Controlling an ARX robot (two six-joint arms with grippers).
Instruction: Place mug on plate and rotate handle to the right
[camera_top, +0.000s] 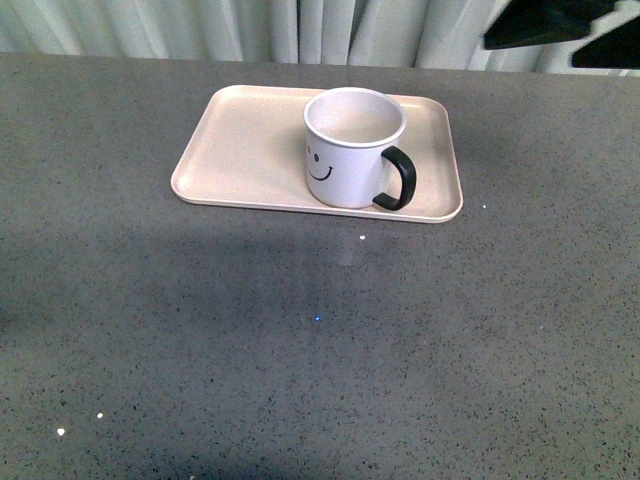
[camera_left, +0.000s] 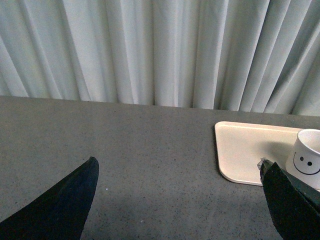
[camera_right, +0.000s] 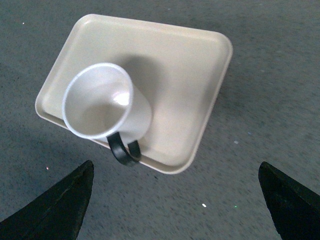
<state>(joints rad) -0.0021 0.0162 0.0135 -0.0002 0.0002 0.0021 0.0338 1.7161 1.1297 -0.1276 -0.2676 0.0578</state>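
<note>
Standing upright on the plate in the front view, the mug occupies the right half, close to the near rim. Its handle points to the right and slightly towards the camera, and the smiley face shows on the mug's left side. The plate lies on a grey speckled table in front of a pale curtain. A black piece of the right arm hangs in the upper right corner, well apart from the mug; its claw's state cannot be read from this view.

From the left wrist, the left gripper has its two dark fingers spread wide with only bare table between them, gripping nothing. The plate lies off to one side, and the mug on it is cut by the picture's edge and partly hidden behind a finger, with its smiley face visible. The curtain fills the background.

From the right wrist, the right gripper looks down from above, its fingers far apart and empty. The mug sits on the plate near one long rim, its mouth open to the camera. The handle shows across that rim, while the table surrounds the plate.
</note>
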